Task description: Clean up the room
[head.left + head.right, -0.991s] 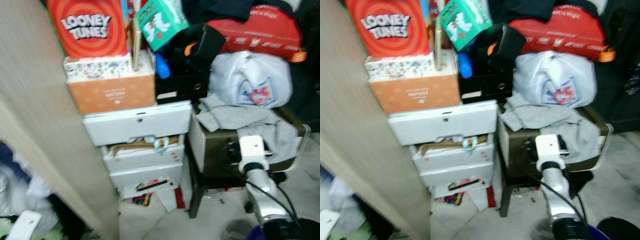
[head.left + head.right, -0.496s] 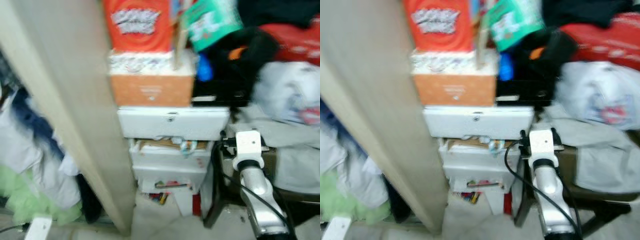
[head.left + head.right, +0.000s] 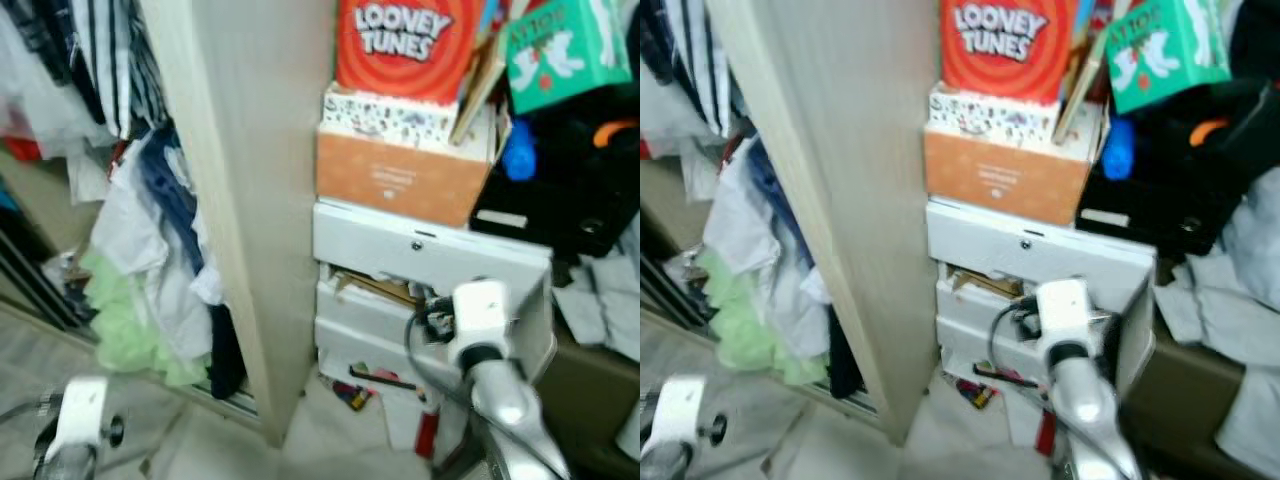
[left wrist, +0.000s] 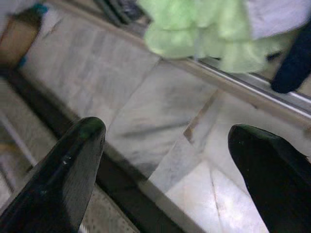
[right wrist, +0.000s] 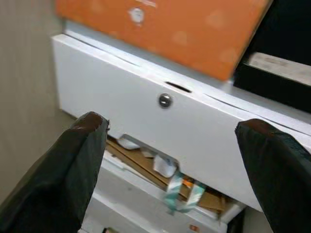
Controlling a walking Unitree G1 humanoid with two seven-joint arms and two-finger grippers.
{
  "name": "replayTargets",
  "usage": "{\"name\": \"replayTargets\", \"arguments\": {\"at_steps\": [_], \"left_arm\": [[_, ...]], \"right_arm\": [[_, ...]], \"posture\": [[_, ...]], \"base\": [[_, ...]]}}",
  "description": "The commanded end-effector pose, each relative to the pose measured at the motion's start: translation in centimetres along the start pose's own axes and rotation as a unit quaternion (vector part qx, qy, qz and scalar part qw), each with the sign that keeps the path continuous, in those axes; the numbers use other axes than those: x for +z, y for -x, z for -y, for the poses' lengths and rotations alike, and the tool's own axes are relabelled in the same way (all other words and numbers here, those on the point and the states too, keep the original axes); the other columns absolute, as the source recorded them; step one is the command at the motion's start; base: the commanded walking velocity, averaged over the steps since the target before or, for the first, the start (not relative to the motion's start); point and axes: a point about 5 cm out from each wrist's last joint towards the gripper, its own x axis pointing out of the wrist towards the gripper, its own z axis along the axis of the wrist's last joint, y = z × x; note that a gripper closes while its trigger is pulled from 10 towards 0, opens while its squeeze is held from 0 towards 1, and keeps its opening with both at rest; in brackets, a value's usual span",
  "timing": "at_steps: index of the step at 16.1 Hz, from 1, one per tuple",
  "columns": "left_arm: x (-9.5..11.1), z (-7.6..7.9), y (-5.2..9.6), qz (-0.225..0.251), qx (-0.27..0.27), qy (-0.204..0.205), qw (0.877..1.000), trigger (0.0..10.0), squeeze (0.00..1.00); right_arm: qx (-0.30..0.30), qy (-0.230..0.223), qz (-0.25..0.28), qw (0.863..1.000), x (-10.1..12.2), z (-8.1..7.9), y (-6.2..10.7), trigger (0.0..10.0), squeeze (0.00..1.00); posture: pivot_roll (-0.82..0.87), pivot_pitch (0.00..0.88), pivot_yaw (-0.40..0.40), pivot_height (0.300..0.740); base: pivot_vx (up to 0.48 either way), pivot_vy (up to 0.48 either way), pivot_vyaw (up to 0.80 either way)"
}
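White plastic drawer unit, overstuffed with papers, faces the spread, empty right gripper; left gripper hangs spread. Approach squarely.

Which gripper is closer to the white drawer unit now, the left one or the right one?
Right. The right gripper points at the white drawer unit from just in front. The left gripper hangs low over the floor tiles, beyond the wooden panel.

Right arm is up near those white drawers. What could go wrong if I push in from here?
The right gripper, open, faces the white drawer unit, whose second drawer has cardboard and ribbon sticking out; fingers could snag them. The orange box and Looney Tunes box stacked above might topple if the unit is bumped.
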Motion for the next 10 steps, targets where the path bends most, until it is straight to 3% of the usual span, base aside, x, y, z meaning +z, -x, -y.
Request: {"name": "replayTargets", "arguments": {"at_steps": [1,3,6,7,8,9,10], "left_arm": [[0.8,-0.2,0.1,0.03,0.018,0.017,0.999,10.0,0.0],[3.2,-0.3,0.5,0.093,0.031,0.046,0.994,10.0,0.0],[3.2,-0.3,0.5,0.093,0.031,0.046,0.994,10.0,0.0],[4.5,-0.3,0.9,0.129,0.034,0.048,0.99,10.0,0.0],[10.6,2.5,5.4,0.324,-0.019,0.046,0.945,10.0,0.0],[12.8,3.7,8.6,0.403,-0.052,0.059,0.912,10.0,0.0],[13.3,4.2,9.6,0.42,-0.067,0.068,0.903,10.0,0.0]], "right_arm": [[-0.014,0.007,-0.008,1.0,-0.2,1.2,0.4,10.0,0.0],[-0.013,0.008,-0.009,1.0,0.0,1.2,0.5,10.0,0.0],[-0.013,0.008,-0.009,1.0,0.0,1.2,0.5,10.0,0.0],[-0.014,0.008,-0.008,1.0,0.1,1.2,0.4,10.0,0.0],[-0.007,0.007,0.009,1.0,1.0,0.7,-0.5,10.0,0.0],[-0.003,0.01,0.016,1.0,1.4,0.6,-0.8,10.0,0.0],[-0.002,0.012,0.017,1.0,1.5,0.7,-0.8,10.0,0.0]], "posture": [[-0.12,0.0,0.033,0.74],[-0.12,0.0,0.037,0.74],[-0.12,0.0,0.037,0.74],[-0.11,0.0,0.035,0.74],[-0.08,0.0,0.008,0.74],[-0.08,0.0,0.005,0.74],[-0.08,0.0,0.001,0.74]], "base": [[0.0,0.0,0.58],[0.0,0.0,0.6],[0.0,0.0,0.6],[0.0,0.0,0.61],[0.0,0.0,0.0],[0.0,0.0,0.0],[0.0,0.0,0.0]]}}
